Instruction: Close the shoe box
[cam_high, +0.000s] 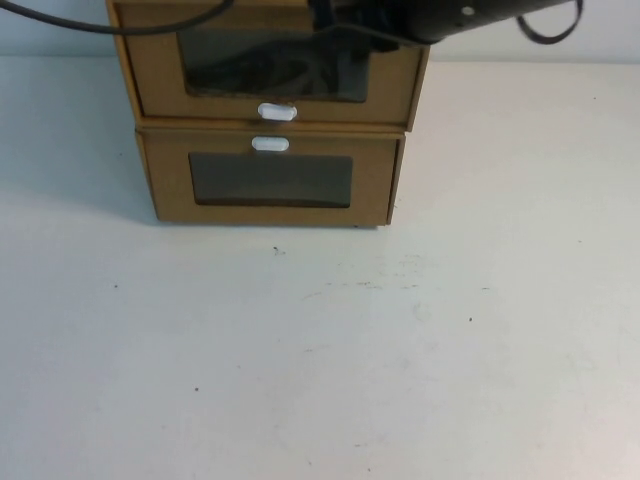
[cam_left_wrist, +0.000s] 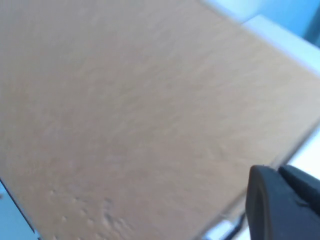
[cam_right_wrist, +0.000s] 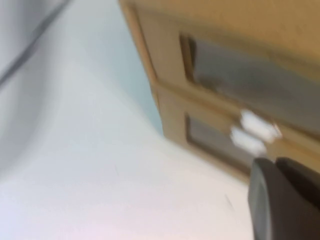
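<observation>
The shoe box (cam_high: 160, 80) is the upper of two stacked brown cardboard boxes, with a clear window (cam_high: 275, 65) and a white tab (cam_high: 277, 112) below it. Its drawer front juts a little forward of the box beneath. It also shows in the right wrist view (cam_right_wrist: 165, 45). My right gripper (cam_right_wrist: 272, 167) is shut and empty, near the top of the shoe box; its arm (cam_high: 440, 18) crosses the shoe box's upper right. My left gripper (cam_left_wrist: 274, 172) is shut and empty, close against a plain cardboard panel (cam_left_wrist: 125, 110).
The lower cardboard box (cam_high: 170, 180) has its white tab (cam_high: 270, 144) above its window and stands on the white table (cam_high: 320, 350). A black cable (cam_high: 60, 20) runs at the top left.
</observation>
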